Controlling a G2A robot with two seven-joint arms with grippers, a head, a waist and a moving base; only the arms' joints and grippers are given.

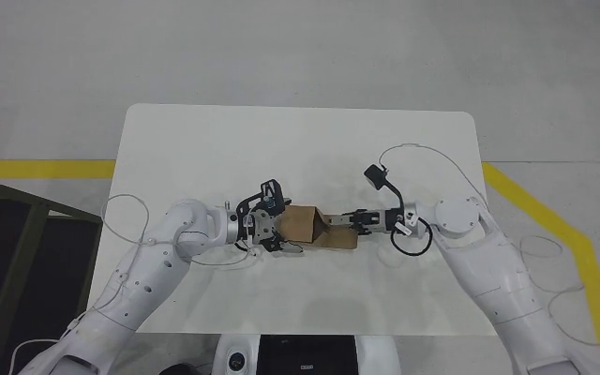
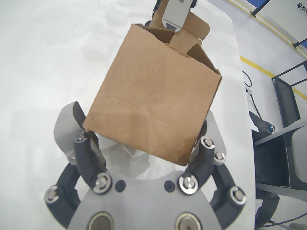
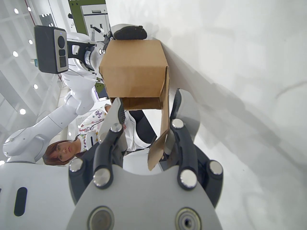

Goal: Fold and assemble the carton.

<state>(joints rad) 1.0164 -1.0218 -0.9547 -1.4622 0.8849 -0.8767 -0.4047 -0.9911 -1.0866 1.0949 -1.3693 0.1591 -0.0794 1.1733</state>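
A brown carton is held on its side above the middle of the white table, between my two grippers. My left gripper is wide open around the carton's closed end, with one pad at a corner and the other behind the far wall of the carton. The far end of the carton is open, with its flaps loose. My right gripper stands open at that end. The long flap hangs between its fingers, close to one finger. The other fingertip is at the opening's rim.
A thin cable loops over the table behind the right arm, and another cable lies by the left arm. A dark rack stands on the floor off the table's left edge. Bare table surface lies beyond the carton.
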